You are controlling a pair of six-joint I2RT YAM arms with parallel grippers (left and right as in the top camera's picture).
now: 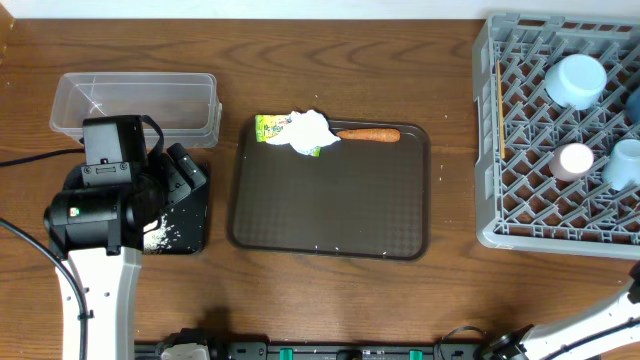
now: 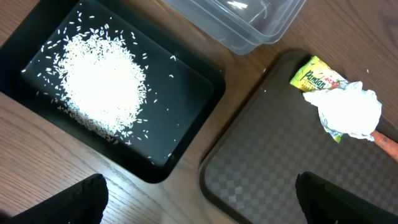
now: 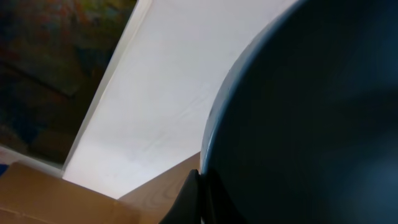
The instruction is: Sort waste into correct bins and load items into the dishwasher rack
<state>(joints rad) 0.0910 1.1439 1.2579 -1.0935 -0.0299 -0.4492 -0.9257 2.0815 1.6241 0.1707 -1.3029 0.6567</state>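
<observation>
Left gripper [image 2: 199,194] gapes wide; rice [image 2: 99,84] in the black tray [image 2: 189,81] lies ahead-left of it, with tissue [image 2: 349,112], wrapper [image 2: 313,74] and carrot [image 2: 389,144] ahead-right on the brown tray [image 2: 273,171]. Right gripper [image 3: 198,200] is clamped on the blue plate [image 3: 311,124].

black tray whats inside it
A pile of loose white rice sits in the black tray, with stray grains around it. Overhead, the left arm covers most of the tray.
</observation>
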